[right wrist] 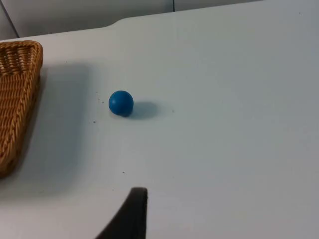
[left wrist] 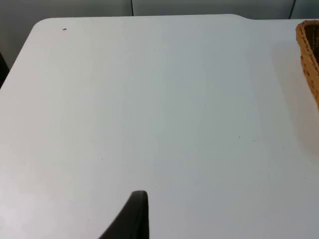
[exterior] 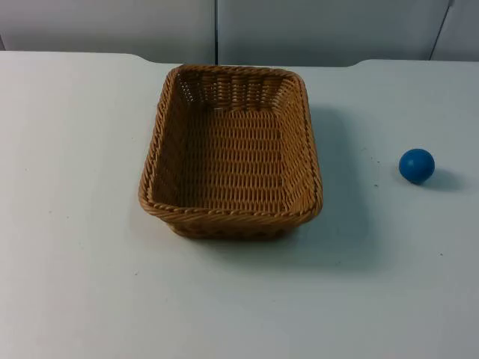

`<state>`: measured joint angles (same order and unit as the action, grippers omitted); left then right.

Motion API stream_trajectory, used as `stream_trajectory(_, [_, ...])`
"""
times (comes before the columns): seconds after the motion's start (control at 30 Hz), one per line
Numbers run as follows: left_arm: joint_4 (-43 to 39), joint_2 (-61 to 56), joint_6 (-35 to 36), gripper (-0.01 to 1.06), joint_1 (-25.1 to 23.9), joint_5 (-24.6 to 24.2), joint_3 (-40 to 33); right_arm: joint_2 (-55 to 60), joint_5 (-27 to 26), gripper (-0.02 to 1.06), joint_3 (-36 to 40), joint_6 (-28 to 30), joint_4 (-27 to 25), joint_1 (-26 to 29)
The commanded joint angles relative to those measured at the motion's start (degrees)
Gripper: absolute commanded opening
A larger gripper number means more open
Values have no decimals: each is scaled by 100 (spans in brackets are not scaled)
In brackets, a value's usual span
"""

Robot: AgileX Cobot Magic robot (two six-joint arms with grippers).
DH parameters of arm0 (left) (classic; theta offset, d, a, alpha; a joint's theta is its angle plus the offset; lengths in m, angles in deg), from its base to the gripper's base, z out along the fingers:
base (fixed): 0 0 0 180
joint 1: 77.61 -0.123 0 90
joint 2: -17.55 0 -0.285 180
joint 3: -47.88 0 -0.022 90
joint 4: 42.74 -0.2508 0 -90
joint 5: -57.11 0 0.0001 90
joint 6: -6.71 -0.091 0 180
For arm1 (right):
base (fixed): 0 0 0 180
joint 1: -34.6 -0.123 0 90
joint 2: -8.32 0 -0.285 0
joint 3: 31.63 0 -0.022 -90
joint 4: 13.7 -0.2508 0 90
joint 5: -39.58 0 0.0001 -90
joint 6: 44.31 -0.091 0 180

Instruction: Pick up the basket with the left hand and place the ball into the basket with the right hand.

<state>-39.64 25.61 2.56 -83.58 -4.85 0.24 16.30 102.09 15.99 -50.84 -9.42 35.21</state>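
Basket: one woven brown basket sits flat on the white surface, open side up, with nothing inside it; an edge of it also appears in both wrist views.
Ball: one blue ball rests on the surface to the basket's right, well apart from it and with bare surface all around.
Layout, judged: the basket lies toward the left arm's reach and the ball toward the right arm's, which suits the split of work the task names.
Left tool: a single black fingertip stands over bare surface, apart from the basket's rim; I cannot tell whether this tool is open or closed. It grips nothing.
Right tool: a single black fingertip stands over bare surface, the ball ahead of it and untouched; its state cannot be told either. It grips nothing.
Progress, judged: no step is done; the basket is not lifted and the ball is not in it.
Count: one basket, one ball, two tools.
Backdrop: a grey partition wall closes the far edge.
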Motion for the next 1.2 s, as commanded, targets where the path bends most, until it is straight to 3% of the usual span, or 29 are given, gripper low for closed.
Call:
stream_trajectory(0.0, [-8,-28,43,105,-18,30,11,-19,-60,105,26,-6,-11,23])
stream_trajectory(0.23, [77,1043,3,105,-18,33,815,-19,-60,105,26,-6,-11,23])
stream_trajectory(0.37, [143,1864,349,105,44,529,1154,-19,-60,105,26,-6,-11,23])
stream_trajectory(0.5, [586,3296,498,105,44,1538,1279,-19,-60,105,26,-6,-11,23])
stream_trajectory(0.53, [586,3296,498,105,44,1538,1279,-19,-60,105,26,-6,-11,23])
stream_trajectory(0.7, [2465,5105,-651,105,44,2599,1605,-19,-60,105,26,-6,-11,23])
stream_trajectory(0.87, [3449,5996,-1511,105,44,2651,1874,-19,-60,105,26,-6,-11,23])
stream_trajectory(0.93, [3953,6511,-2024,105,219,2846,1970,-19,-60,105,26,-6,-11,23])
stream_trajectory(1.03, [3966,6859,-2049,105,556,3228,2043,-19,-60,105,26,-6,-11,23])
stream_trajectory(1.17, [4008,7562,-2007,105,1371,3792,2244,-19,-60,105,26,-6,-11,23])
